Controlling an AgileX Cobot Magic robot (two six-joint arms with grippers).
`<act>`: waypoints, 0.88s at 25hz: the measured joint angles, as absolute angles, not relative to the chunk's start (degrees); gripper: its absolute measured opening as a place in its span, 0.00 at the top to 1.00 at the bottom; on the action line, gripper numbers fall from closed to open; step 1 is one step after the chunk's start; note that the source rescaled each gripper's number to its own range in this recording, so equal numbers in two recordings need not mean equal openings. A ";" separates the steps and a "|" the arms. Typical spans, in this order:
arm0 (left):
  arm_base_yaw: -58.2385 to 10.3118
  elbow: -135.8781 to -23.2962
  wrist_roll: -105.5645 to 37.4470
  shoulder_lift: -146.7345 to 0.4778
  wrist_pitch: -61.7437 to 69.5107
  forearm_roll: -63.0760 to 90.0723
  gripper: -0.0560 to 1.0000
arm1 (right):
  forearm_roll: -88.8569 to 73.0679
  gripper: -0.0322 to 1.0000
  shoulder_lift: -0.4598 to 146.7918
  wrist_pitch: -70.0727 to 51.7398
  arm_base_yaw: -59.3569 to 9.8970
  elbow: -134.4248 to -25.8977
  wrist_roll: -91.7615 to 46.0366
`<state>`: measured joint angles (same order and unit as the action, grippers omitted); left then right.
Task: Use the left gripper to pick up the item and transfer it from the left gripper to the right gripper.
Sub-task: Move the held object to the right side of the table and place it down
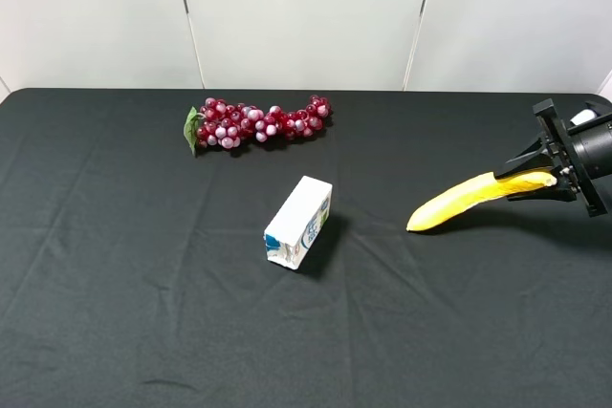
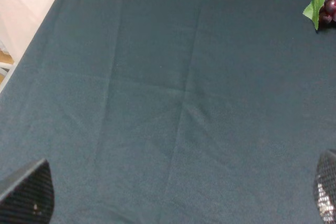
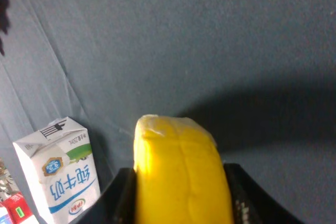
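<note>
Seeing the banana (image 1: pixel 473 196) well to the right of the carton (image 1: pixel 299 222), raised off the bench (image 1: pixel 143 312) at the gripped end and sloping down toward the carton. We can't tell whether the low tip is touching the cloth.

The right gripper (image 1: pixel 528 179) is clenching its fingers (image 3: pixel 123 198) on the end farthest from the carton, one on each flank. Yellow is filling the whole gap in the right wrist view, so we're reading it as a full hold, not a tip pinch. The left gripper (image 2: pixel 178 192) isn't showing in the high view. Its own camera is showing the fingers spread wide with only bare cloth between them, so released, and we're placing it far left of the carton.

We're judging the handoff as effectively done. For this step we're advising steady clamp force, no re-gripping, and raising the low tip before any travel, since the long overhang is levering on the grasp.

Room: open cloth is lying between the carton and the banana, and in front of both. The grape bunch (image 1: pixel 258 123) is sitting behind the carton, well apart. The bench's right edge is looking close beside the right gripper, so we're suggesting any travel goes inward toward the carton, stopping short of it.
</note>
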<state>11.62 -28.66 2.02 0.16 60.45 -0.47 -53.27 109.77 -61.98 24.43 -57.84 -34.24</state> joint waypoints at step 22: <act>11.62 -28.66 2.02 0.16 60.45 -0.47 0.00 | -53.22 0.00 109.77 -60.81 24.43 -57.84 -33.00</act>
